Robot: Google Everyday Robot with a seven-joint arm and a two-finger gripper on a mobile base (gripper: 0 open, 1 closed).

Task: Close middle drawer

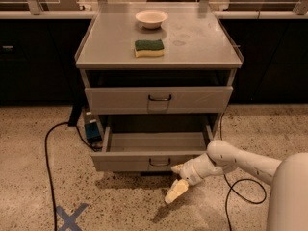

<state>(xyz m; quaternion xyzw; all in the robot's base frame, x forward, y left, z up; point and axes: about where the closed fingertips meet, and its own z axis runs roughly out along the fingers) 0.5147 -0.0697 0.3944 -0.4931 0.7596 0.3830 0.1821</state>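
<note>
The middle drawer [125,161] is a wide, shallow grey drawer with a small dark wire handle [160,162]. It stands partly pulled out of the cabinet, below the taller top drawer [192,100], and its inside looks empty. My gripper [176,180] is low at the right part of the drawer's front panel, just right of the handle. Its cream fingers are spread: the upper one touches or nearly touches the panel, and the lower one [175,191] points down at the floor. My white arm [236,160] reaches in from the right. The lowest drawer is hidden.
A white bowl [151,18] and a green and yellow sponge [149,47] lie on the cabinet top [202,47]. A black cable [47,153] and a blue box [91,129] are on the floor at the left. Another cable [240,191] loops at the right. A blue tape X [70,217] marks the floor.
</note>
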